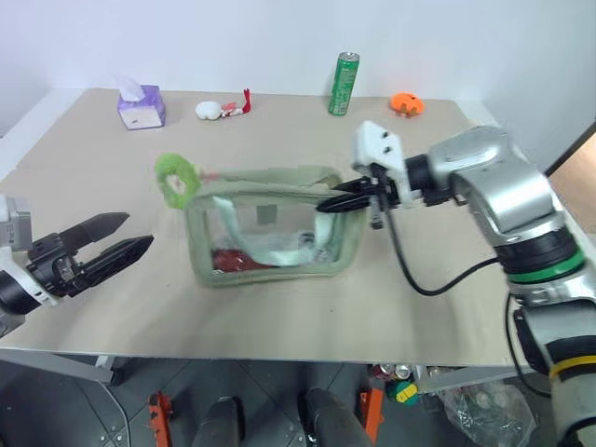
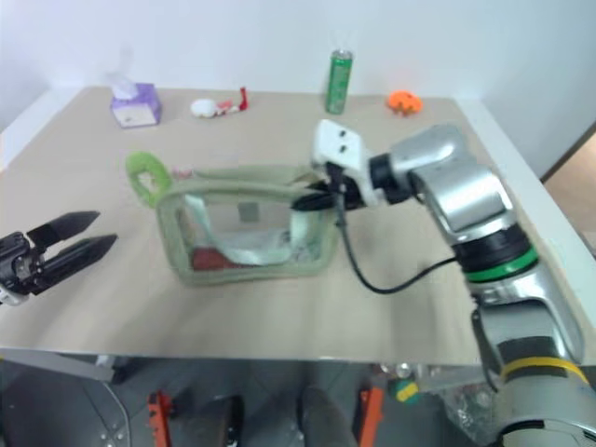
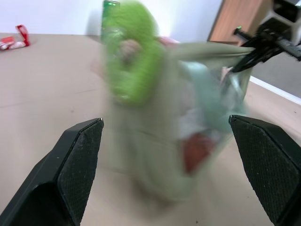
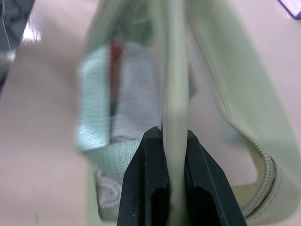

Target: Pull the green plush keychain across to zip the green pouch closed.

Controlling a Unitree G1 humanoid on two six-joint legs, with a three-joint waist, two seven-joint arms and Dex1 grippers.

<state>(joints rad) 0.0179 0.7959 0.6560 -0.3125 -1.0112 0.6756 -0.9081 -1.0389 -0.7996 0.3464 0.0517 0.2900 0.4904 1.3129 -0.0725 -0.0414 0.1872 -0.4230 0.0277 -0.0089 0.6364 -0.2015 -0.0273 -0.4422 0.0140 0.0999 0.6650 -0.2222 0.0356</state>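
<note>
Two grippers flank the green pouch (image 1: 270, 237), which stands upright on the tan table (image 1: 279, 317) with reddish contents showing through its clear front panel. At the pouch's right end, the right gripper (image 1: 346, 197) has its black fingers pressed together on the pouch's pale green top edge; the right wrist view shows that edge pinched between them. At the pouch's opposite, left top corner sits the green plush keychain (image 1: 174, 175), a fuzzy lime ring. Left of the pouch and apart from it, the left gripper (image 1: 119, 237) hovers with fingers spread wide, pointing toward the pouch.
</note>
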